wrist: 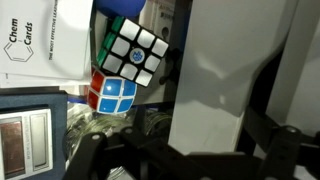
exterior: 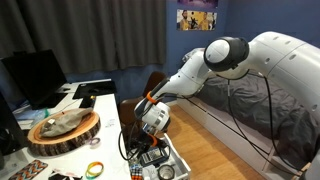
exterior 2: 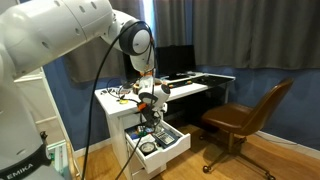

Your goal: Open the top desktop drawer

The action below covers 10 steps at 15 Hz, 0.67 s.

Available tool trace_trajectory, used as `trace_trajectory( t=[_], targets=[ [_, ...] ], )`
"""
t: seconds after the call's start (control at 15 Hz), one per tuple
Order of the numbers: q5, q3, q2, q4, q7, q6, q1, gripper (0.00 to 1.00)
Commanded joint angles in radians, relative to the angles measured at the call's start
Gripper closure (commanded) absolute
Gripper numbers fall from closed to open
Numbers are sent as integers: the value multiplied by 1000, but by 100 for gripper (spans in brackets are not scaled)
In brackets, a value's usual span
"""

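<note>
The top desktop drawer is a shallow white tray. It stands pulled out from the white desk unit and also shows in an exterior view. It holds Rubik's cubes, a card box and a calculator. My gripper hangs over the drawer, as both exterior views show. In the wrist view my fingers straddle the drawer's white wall and are open. The fingertips are dark and partly hidden.
A brown swivel chair stands near the desk. On the desk top are a monitor and a wooden slab. A bed lies beside the arm. A white "Chem Cards" box and a calculator lie in the drawer.
</note>
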Motion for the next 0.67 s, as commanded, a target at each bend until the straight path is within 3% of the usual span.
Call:
trace_trajectory(
  t=[0.0,0.2,0.6],
  targets=[
    [-20,59,105,106,-15,-4,-35,0],
    [-15,83,160,158,-16,-8,-49,0],
    [-5,149,254,226,-108,-132,-130,0]
  ],
)
